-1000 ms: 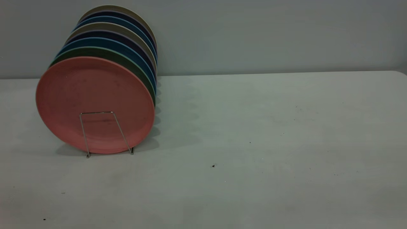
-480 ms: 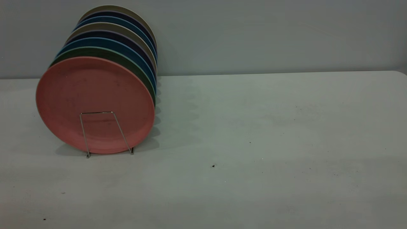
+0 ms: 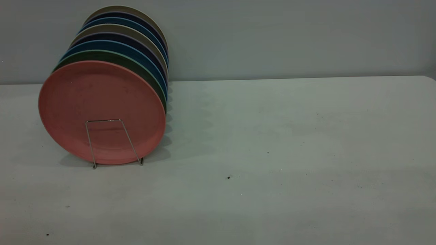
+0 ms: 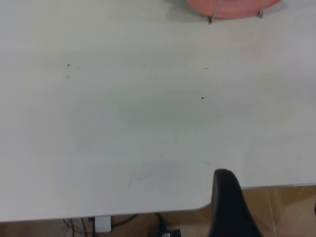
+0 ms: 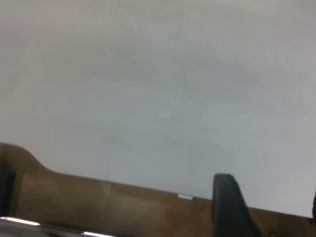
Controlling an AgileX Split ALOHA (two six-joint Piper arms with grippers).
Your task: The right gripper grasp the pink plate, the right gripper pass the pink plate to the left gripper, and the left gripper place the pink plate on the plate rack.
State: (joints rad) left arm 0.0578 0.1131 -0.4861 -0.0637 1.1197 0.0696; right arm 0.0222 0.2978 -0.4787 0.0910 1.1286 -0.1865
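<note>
Plain test bench, bare grey wall, scuffed white table

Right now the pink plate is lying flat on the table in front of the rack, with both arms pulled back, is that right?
Not quite: the pink plate stands on edge at the front of the plate rack, ahead of the other plates, as the exterior view shows. Neither arm appears in that view.

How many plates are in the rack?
8, front to back in the plate rack: pink plate, green plate, blue plate, navy plate, beige plate, second blue, second navy, back beige. More may hide behind.
</note>
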